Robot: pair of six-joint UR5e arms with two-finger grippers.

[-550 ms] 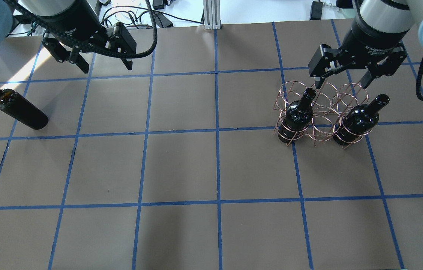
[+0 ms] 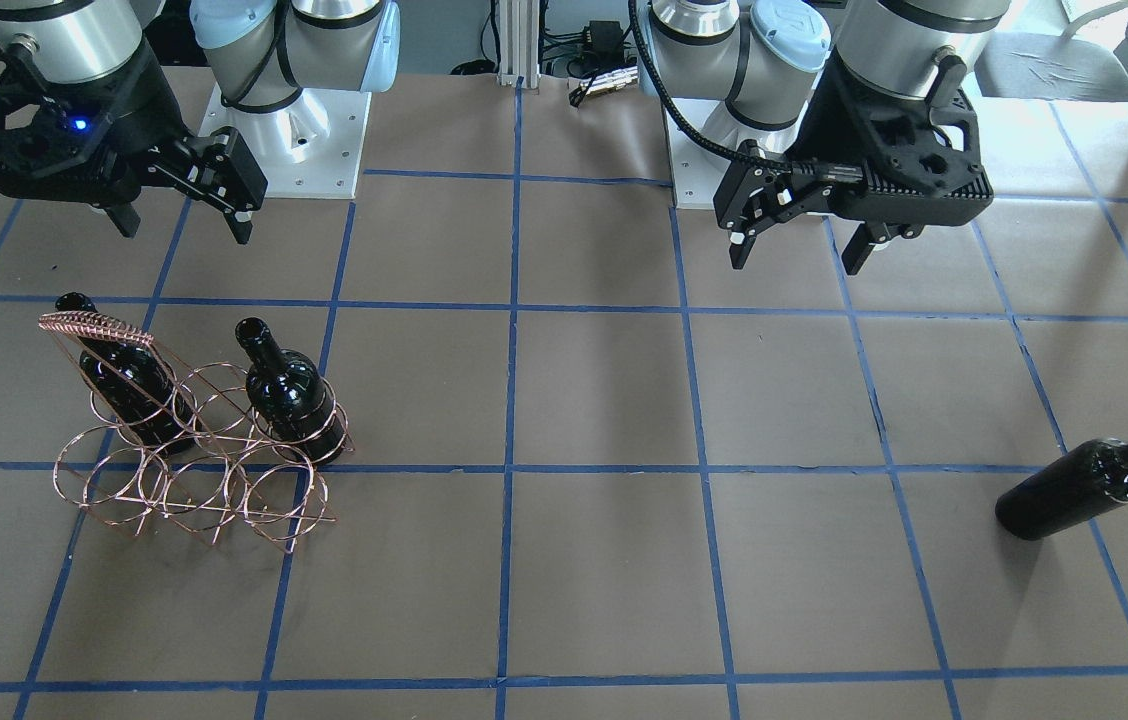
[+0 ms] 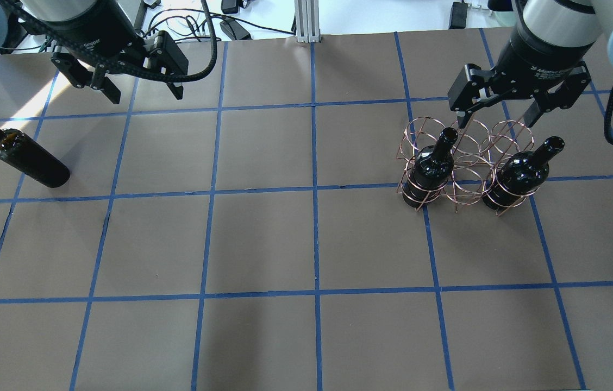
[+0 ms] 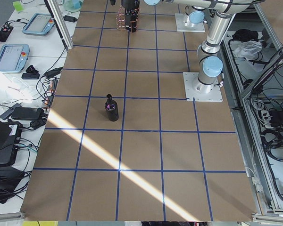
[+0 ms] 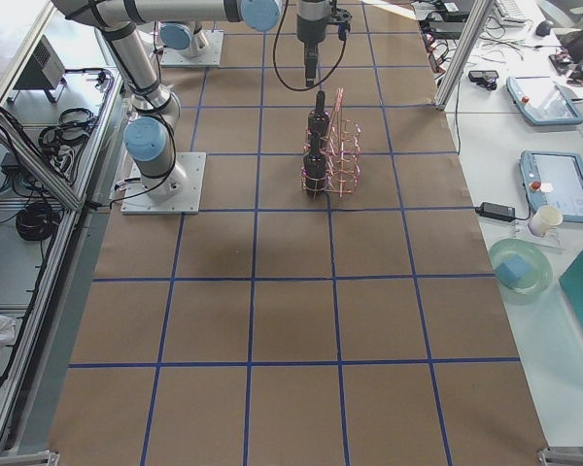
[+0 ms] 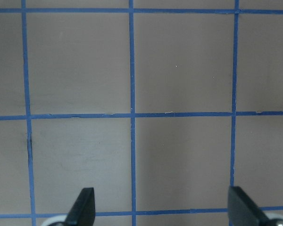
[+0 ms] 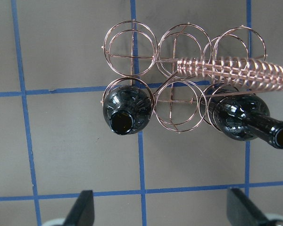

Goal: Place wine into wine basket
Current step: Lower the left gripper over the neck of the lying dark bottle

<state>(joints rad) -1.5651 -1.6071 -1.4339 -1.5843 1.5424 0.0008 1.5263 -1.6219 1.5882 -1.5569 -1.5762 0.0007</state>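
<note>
Your left gripper (image 3: 145, 95) has slid a little toward 9 o'clock in the overhead view since the earlier frame. The bottles, the basket and the right gripper sit as they did.

Reading that overhead view from left to right, you first meet the wine (image 3: 29, 160). It stands upright on the brown table (image 3: 263, 239) at about 9 o'clock. It is well apart from the wine basket.

Next, at 11 o'clock, the left gripper hangs above bare table with its fingers spread wide and nothing between them. It stands off the wine, toward 2 o'clock from it.

Over at 2 o'clock stands the wine basket (image 2: 96, 327), upright on the table. Two bottles stand in it, the left bottle (image 3: 430, 171) and the right bottle (image 3: 518, 174). They sit in the two end rings of one row, with one ring between them.

Just past the basket's 12 o'clock side, the right gripper (image 3: 494, 120) hovers with its fingers apart, holding nothing. Your right wrist camera looks straight down onto the basket's rings and handle.
</note>
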